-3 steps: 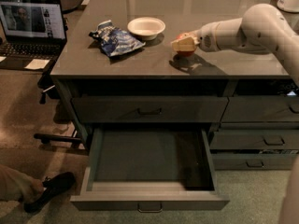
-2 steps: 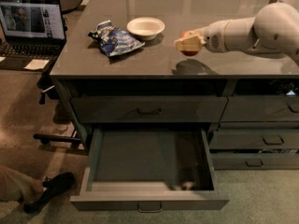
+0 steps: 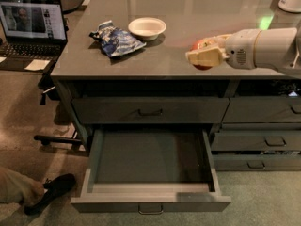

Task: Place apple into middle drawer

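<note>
Above the near edge of the countertop [image 3: 188, 13], toward its right side, my gripper [image 3: 200, 58] is clamped on the apple [image 3: 201, 44], with the pale fingers [image 3: 207, 56] closed across its middle so that red shows above and below them. My arm reaches in from the right, and the apple hangs clear of the surface as far as I can judge (no dark shadow sits just under it).

What matters now is where the middle drawer [image 3: 150, 161] lies from my hand: lower, nearer, and mostly to the left. It is pulled well out, its flat floor bare, and its long axis runs left to right across the front of the cabinet. Its right wall sits about under my fingertips, so a straight drop on the near side would risk the rim, not the floor. Between apple and box stand the counter's lip and the closed top drawer [image 3: 150, 109], which I reckon I must clear first by coming toward the near side before I go down.

So my judgement is: out over the edge, a little left toward the drawer's middle, then down, and only then let the fingers part. The narrower drawers [image 3: 263, 140] on the right are shut and out of play. A white bowl [image 3: 147, 27] and a blue snack bag [image 3: 115, 39] sit close together on the far left of the counter, off my path.
</note>
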`<state>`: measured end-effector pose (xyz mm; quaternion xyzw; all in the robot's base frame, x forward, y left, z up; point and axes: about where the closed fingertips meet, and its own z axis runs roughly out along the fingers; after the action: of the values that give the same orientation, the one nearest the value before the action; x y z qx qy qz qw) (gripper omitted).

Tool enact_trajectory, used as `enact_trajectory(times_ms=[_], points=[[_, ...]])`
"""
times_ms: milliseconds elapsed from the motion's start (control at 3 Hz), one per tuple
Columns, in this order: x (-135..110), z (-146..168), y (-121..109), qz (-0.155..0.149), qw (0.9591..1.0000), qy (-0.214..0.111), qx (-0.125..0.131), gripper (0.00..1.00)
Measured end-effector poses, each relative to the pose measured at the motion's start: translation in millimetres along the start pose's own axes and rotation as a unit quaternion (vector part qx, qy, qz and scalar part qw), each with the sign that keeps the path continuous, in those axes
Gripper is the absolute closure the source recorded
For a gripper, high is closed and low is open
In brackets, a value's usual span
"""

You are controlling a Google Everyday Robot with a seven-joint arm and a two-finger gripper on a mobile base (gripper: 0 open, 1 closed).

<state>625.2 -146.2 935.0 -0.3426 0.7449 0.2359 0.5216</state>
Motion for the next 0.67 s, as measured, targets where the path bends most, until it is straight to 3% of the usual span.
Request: enact_trajectory(times_ms=[333,667], points=[[46,-31,19,0.022,0.9991,0.030,-0.020,1.00],[110,-33,18,0.066,0.9961,0.054,-0.021,1.00]])
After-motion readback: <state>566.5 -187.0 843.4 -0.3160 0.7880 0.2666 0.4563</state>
